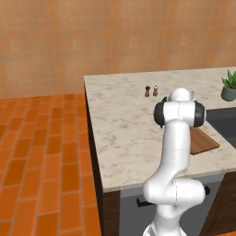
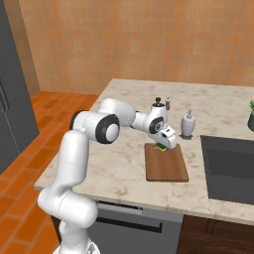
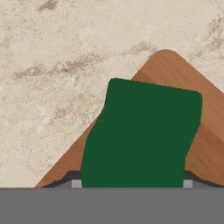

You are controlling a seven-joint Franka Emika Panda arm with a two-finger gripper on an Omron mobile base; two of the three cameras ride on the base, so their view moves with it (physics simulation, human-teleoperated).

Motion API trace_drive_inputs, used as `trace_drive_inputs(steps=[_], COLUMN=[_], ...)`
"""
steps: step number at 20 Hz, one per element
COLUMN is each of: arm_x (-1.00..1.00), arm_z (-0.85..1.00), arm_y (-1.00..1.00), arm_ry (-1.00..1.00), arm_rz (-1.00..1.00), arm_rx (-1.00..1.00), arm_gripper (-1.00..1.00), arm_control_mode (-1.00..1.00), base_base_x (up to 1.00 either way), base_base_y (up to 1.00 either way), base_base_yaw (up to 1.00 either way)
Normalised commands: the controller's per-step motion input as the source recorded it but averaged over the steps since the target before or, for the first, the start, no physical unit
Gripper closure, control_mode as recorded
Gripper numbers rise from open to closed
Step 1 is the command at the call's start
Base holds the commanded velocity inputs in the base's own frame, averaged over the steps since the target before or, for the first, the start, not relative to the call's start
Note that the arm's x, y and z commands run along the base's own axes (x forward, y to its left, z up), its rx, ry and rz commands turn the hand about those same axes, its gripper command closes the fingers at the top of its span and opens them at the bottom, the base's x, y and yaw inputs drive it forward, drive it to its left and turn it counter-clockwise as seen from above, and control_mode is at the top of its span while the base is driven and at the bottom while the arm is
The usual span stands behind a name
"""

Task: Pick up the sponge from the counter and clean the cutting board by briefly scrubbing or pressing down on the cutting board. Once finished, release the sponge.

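Note:
The sponge (image 3: 142, 131), its green top facing the hand camera, sits between my gripper's (image 3: 132, 183) two dark fingertips, and the jaws are shut on its sides. From the right base view the gripper (image 2: 163, 144) points down at the far end of the cutting board (image 2: 166, 166), with the sponge (image 2: 161, 147) showing green over yellow right on the wood. A rounded corner of the reddish-brown board (image 3: 205, 131) lies under the sponge, on the beige marble counter (image 3: 57, 65). In the left base view my arm hides most of the board (image 1: 203, 143).
Two small shakers (image 2: 158, 103) stand behind the board, and a white soap dispenser (image 2: 187, 124) stands to its far right. A dark sink (image 2: 230, 168) lies right of the board. A potted plant (image 1: 229, 85) is at the counter's far right. The counter's front edge (image 2: 114, 191) is near.

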Motion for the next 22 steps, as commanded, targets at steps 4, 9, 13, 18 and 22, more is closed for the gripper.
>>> trace_drive_inputs(steps=[4,9,13,18,22], arm_x=[-0.52,-0.08,-0.28,-0.24,-0.41], arm_z=[-0.79,-0.93,-0.78,-0.61,-0.88], arm_y=[0.87,1.0,1.0,1.0,0.51], arm_ry=[-0.07,0.0,0.0,0.0,0.06], arm_rz=[0.0,0.0,0.0,0.0,0.0], arm_rx=[0.0,0.0,0.0,0.0,0.06], arm_gripper=[1.0,1.0,1.0,1.0,1.0], arm_control_mode=[-1.0,-1.0,-1.0,-1.0,-1.0], base_base_x=[0.0,0.0,0.0,0.0,0.0], base_base_y=[0.0,0.0,0.0,0.0,0.0], base_base_yaw=[0.0,0.0,0.0,0.0,0.0])
